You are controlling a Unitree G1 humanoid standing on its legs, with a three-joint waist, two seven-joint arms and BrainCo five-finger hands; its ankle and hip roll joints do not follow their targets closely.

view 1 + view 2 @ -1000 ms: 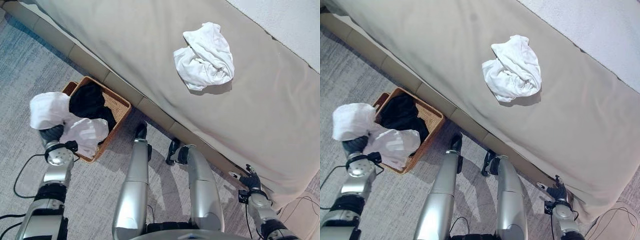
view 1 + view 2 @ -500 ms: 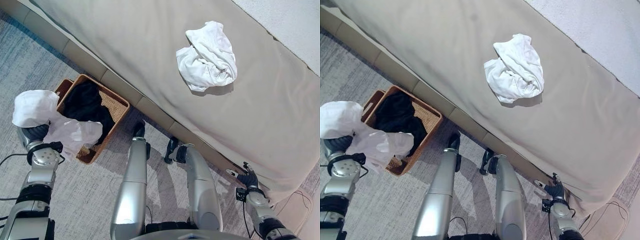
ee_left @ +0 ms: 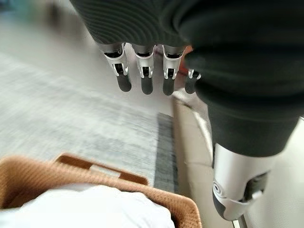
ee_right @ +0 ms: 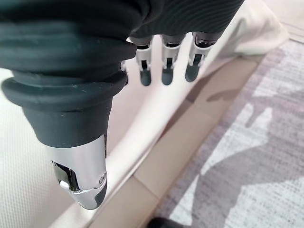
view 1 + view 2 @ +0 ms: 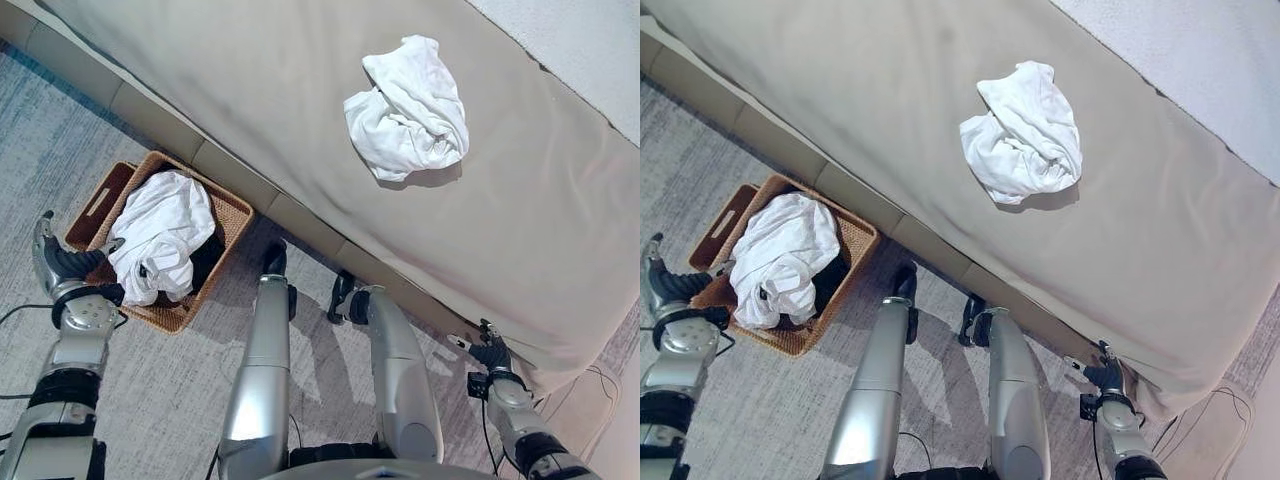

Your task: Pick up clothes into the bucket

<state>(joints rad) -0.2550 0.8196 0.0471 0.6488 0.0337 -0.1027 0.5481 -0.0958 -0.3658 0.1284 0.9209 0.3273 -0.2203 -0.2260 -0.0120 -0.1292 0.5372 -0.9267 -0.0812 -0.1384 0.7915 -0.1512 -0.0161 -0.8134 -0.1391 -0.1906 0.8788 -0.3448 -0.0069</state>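
partly hidden dark clothes (image 5: 205, 262), wicker basket (image 5: 235, 215)

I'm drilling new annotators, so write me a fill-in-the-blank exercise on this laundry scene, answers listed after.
1. The white garment dropped by the left hand now lies in the woven ____.
2. Another white garment lies crumpled on the ____.
3. Under the white garment in the basket lies a ____ garment.
4. The left hand's fingers are ____, holding nothing.

Missing words: basket; bed; black; open
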